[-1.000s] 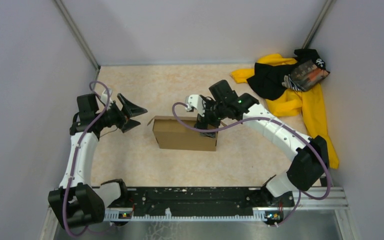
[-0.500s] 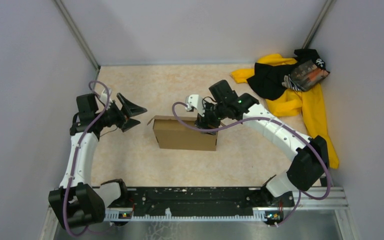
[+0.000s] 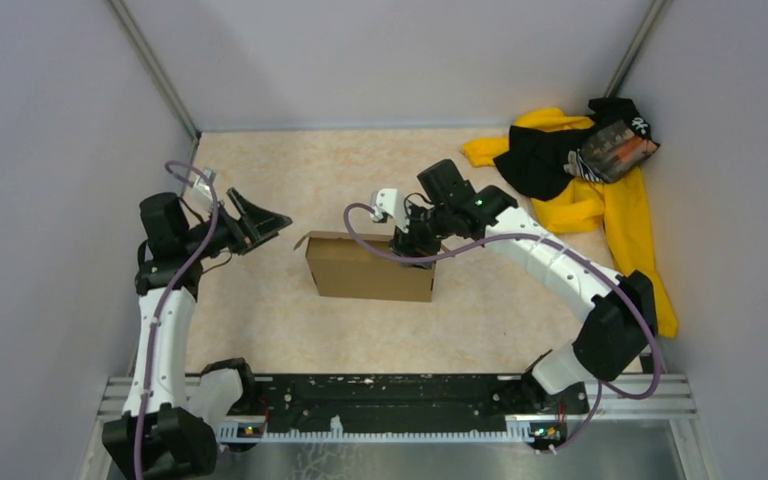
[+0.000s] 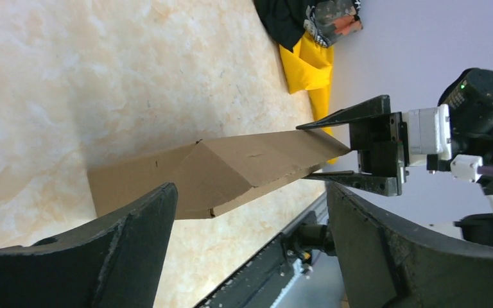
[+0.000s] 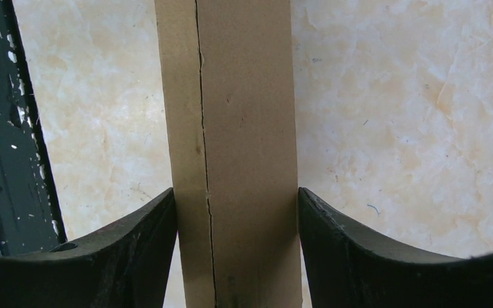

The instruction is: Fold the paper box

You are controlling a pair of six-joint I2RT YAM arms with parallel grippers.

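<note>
two grippers, one box, taken from left to right.

left gripper [image 3: 265, 228]: hangs above the table [image 3: 290, 165] just off the left end of the paper box [image 3: 370, 272], apart from it. keeps its fingers [image 4: 128, 256] spread wide, grips nothing, and points its mouth rightward at that end. in the left wrist view, frames the box end between the two dark fingers but farther out, with no contact.

paper box: stands near the middle of the table on one long edge, thin and upright. lies with its long axis left to right in the overhead view, so along the line from one gripper to the other. shows a small flap [image 3: 302, 240] sticking out at the left end, not tucked in; looks only partly folded, going by that.

right gripper [image 3: 415, 248]: reaches down over the right end of the box and pinches the narrow top across its thickness. in the right wrist view, presses its pads [image 5: 167, 212] against both cardboard faces, with a seam [image 5: 199, 128] running along the top between them.

yellow-and-black cloth pile [image 3: 580, 190]: lies in the far right corner, well apart from the box.

judging from all this: puts the free, unfinished end nearer the left arm, to that arm's right and in line with the box's own length. probably calls for a short advance rightward onto the flap, with the far end braced by the pinch.
</note>
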